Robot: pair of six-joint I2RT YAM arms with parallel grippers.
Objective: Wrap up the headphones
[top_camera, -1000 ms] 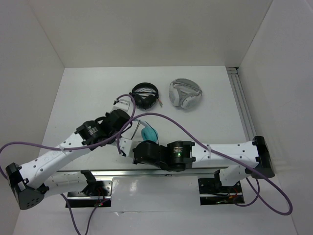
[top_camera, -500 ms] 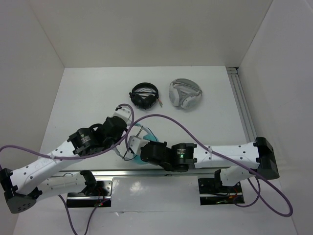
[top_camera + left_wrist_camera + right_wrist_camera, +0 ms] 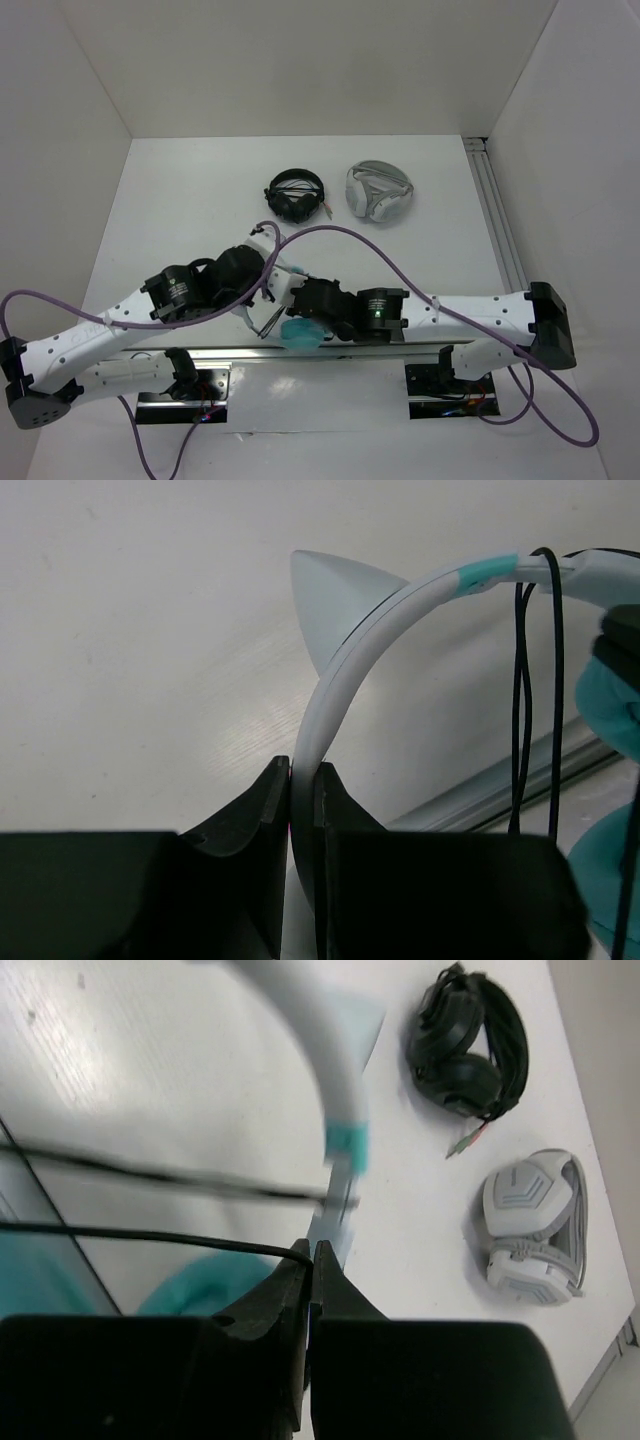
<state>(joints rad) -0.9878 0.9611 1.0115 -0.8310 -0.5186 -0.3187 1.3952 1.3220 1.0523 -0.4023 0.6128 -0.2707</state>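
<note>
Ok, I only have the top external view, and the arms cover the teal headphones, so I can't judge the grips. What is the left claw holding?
Observer: In the left wrist view, the left claw is shut on the white headband, close to a cat-ear point.
Operator: And the right one?
Observer: The right wrist view shows the right claw shut, pinching the black cable at its tips.
Operator: Is any cable over the band?
Observer: Yes. In the left wrist view, several strands of it hang down from over the headband, beside its teal marking.
</note>
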